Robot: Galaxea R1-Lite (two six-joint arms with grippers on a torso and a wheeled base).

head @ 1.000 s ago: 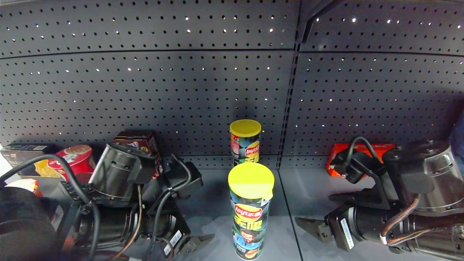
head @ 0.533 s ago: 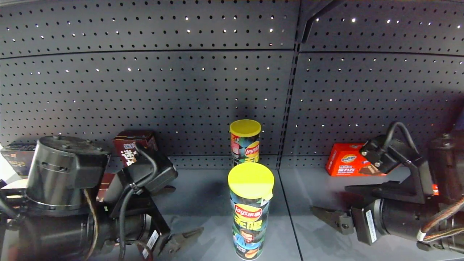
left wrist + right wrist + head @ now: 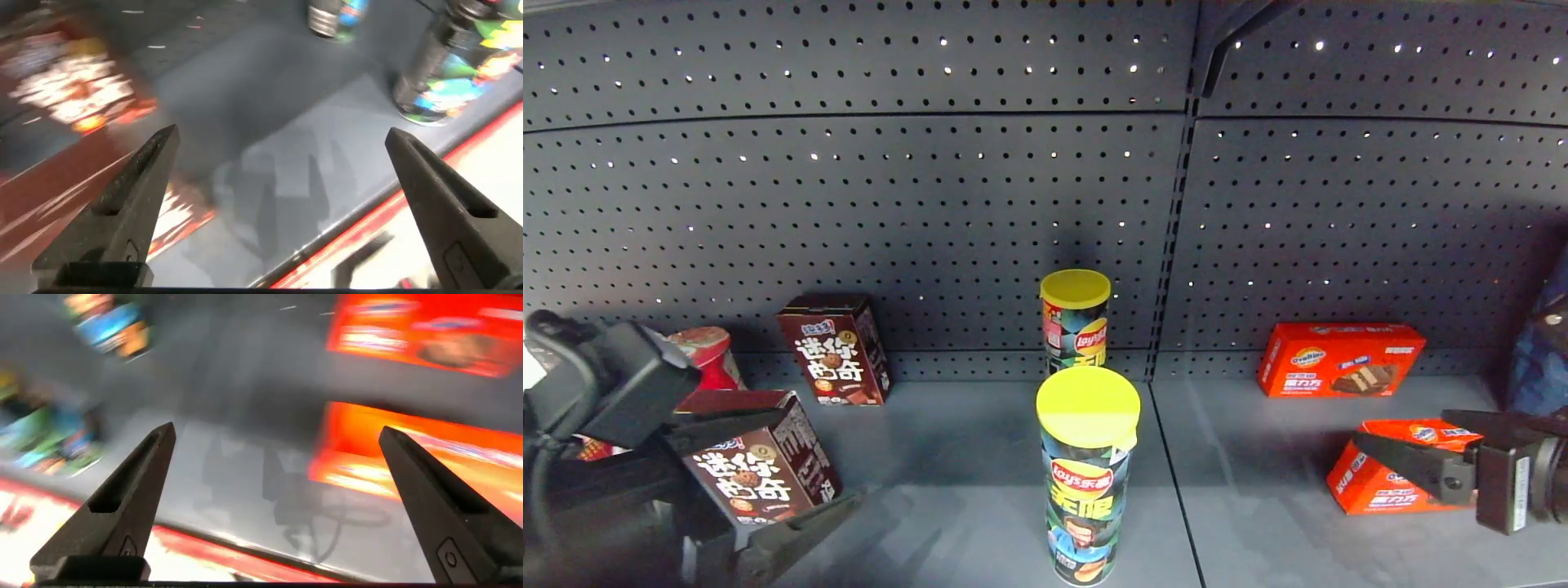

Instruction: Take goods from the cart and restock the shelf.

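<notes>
Left wrist view, fingers: the left gripper (image 3: 279, 135) has its two black pointed fingers (image 3: 131, 204) spread wide, with nothing between them.
Right wrist view, fingers: the right gripper (image 3: 276, 431) gapes too, its black fingers (image 3: 122, 498) far apart and empty.
Beside the left gripper: a dark brown cardboard biscuit box (image 3: 760, 474) stands upright at the front left; whether a finger touches it, I cannot tell.
Beside the right gripper: a small orange cardboard box (image 3: 1401, 478) sits at the front right, just behind one finger.
Middle: a tall chip can with a yellow plastic lid (image 3: 1086, 482) stands upright near the front edge, with a second yellow-lidded can (image 3: 1076, 318) straight behind it.
Back row: a second brown box (image 3: 833, 349) and a red round tub (image 3: 707, 355) on the left, a second orange box (image 3: 1339, 358) on the right.
Shelf: a grey metal shelf board (image 3: 980, 441) carries all the goods, against a dark perforated back panel (image 3: 931, 204).
</notes>
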